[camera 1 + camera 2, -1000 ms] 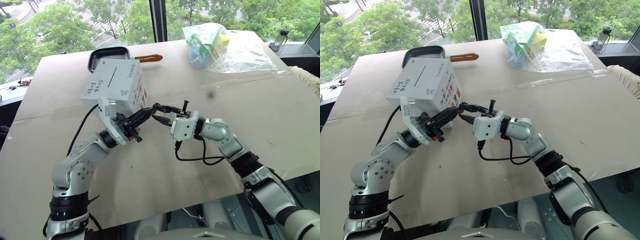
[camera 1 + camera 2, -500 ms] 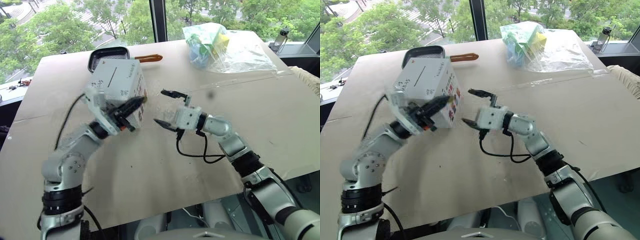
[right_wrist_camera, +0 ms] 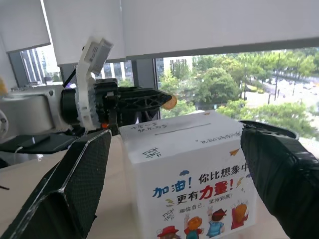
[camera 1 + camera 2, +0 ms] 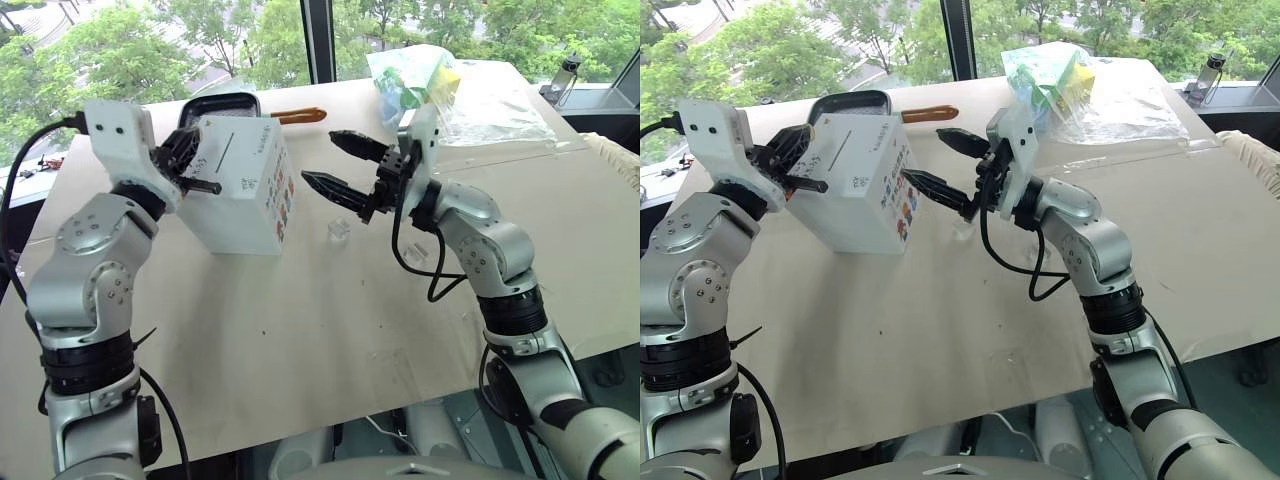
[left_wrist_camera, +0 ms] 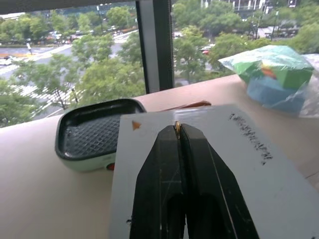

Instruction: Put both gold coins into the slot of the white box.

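Right wrist view shows our left gripper (image 3: 167, 102) clamped on 1 gold coin (image 3: 170, 102) just above the white box (image 3: 194, 164) and its slot (image 3: 182, 129), near the table's (image 4: 330, 330) far left edge. Our right gripper (image 4: 340, 165) gapes empty beside it.

Tan table (image 4: 330, 330) carrying white box (image 4: 245, 205) just below left gripper (image 4: 212, 186); small clear plastic case lying under right gripper (image 4: 335, 165); black pan (image 4: 215, 108) sitting beyond box; plastic bag (image 4: 450, 95) lying behind right gripper.
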Action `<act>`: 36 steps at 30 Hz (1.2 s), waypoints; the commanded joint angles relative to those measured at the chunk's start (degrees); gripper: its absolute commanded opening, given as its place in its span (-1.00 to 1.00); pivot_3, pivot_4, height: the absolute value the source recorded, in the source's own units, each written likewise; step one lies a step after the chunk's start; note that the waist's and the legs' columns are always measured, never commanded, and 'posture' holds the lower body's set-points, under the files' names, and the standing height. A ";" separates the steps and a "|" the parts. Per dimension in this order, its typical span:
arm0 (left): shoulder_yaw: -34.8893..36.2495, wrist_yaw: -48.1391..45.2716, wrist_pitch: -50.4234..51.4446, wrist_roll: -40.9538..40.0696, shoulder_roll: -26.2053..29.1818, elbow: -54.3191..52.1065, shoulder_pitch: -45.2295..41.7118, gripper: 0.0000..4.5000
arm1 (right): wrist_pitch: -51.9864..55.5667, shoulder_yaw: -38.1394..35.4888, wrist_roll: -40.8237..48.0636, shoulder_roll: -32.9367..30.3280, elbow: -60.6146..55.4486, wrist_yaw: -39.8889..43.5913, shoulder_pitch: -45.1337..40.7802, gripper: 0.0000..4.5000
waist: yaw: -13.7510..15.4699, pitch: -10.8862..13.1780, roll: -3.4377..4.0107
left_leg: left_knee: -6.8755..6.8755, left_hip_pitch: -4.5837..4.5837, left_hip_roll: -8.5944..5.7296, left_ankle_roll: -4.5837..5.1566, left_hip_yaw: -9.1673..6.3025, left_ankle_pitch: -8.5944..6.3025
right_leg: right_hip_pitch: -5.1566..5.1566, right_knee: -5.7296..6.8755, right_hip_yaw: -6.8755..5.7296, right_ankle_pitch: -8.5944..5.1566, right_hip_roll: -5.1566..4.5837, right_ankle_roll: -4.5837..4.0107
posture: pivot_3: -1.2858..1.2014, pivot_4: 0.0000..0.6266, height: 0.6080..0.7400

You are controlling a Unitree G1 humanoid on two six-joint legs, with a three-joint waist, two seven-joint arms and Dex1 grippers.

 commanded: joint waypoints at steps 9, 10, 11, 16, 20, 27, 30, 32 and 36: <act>-2.94 4.06 7.96 3.08 -2.11 -2.07 -2.38 -1.00 | 1.46 -0.44 -0.15 -1.03 -3.19 -1.08 -2.08 0.97 | -0.07 0.00 -0.01 | 0.01 -0.01 -0.01 0.00 0.01 0.00 | 0.00 0.03 0.00 0.00 -0.02 0.00 | 0.03 -0.52 0.71; -3.24 4.71 9.20 3.22 -2.30 -2.19 -2.97 -1.00 | 1.35 -0.40 -0.35 -1.10 -3.14 -1.04 -2.11 0.97 | -0.08 -0.01 -0.01 | 0.01 0.01 -0.01 0.00 0.02 0.00 | 0.00 0.05 0.01 0.00 -0.02 0.00 | 0.03 -0.52 0.71; -3.40 5.64 10.65 3.30 -2.76 -2.31 -3.77 -1.00 | 1.25 -0.43 -0.52 -1.09 -3.00 -1.11 -2.20 0.97 | -0.06 -0.01 -0.01 | 0.01 0.01 -0.01 0.00 0.02 0.00 | 0.00 0.05 0.01 0.00 -0.02 0.00 | 0.03 -0.52 0.71; -5.73 9.07 17.20 4.89 -4.68 -2.67 -6.77 -1.00 | 0.35 -0.87 -1.47 -1.27 -1.95 -1.32 -2.95 0.97 | -0.03 -0.01 -0.01 | 0.04 0.02 -0.01 0.00 0.02 0.00 | 0.01 0.10 0.00 0.00 -0.02 0.01 | 0.03 -0.52 0.71; -5.83 11.48 22.26 4.79 -8.33 -3.92 -8.62 -1.00 | -0.64 -1.10 -2.42 -1.76 -0.88 -1.19 -3.44 0.97 | 0.06 -0.03 -0.03 | 0.05 0.03 -0.03 0.00 0.02 0.00 | 0.01 0.10 0.00 0.00 -0.03 0.01 | 0.03 -0.52 0.71; -4.32 13.50 28.13 6.07 -11.68 -5.22 -8.49 -1.00 | -0.87 -0.80 -2.82 -1.71 -0.54 -0.98 -3.81 0.97 | 0.05 -0.06 0.00 | 0.05 0.06 -0.03 -0.01 0.05 0.01 | 0.03 0.10 0.03 0.00 -0.04 0.01 | 0.03 -0.52 0.71; -4.62 13.33 28.46 7.60 -11.06 -4.98 -7.81 -1.00 | -0.99 -0.74 -2.93 -1.56 -0.37 -1.09 -3.85 0.97 | 0.04 -0.08 0.03 | 0.05 0.08 -0.03 -0.01 0.06 0.01 | 0.04 0.11 0.03 0.00 -0.03 0.01 | 0.03 -0.52 0.71; -4.25 12.54 28.27 7.70 -11.03 -4.78 -7.39 -1.00 | -1.23 -0.58 -3.10 -1.53 -0.25 -1.07 -3.83 0.97 | -0.07 -0.09 0.05 | 0.04 0.12 -0.03 -0.01 0.08 0.01 | 0.06 0.13 0.05 0.00 -0.03 0.01 | 0.03 -0.52 0.71; -3.61 10.82 27.82 7.18 -11.49 -5.14 -7.13 -0.62 | -1.31 -0.60 -3.14 -1.38 -0.28 -1.19 -3.71 1.00 | -0.16 -0.14 0.13 | 0.04 0.19 -0.03 -0.01 0.11 0.00 | 0.10 0.16 0.09 0.00 -0.02 0.01 | 0.03 -0.52 0.71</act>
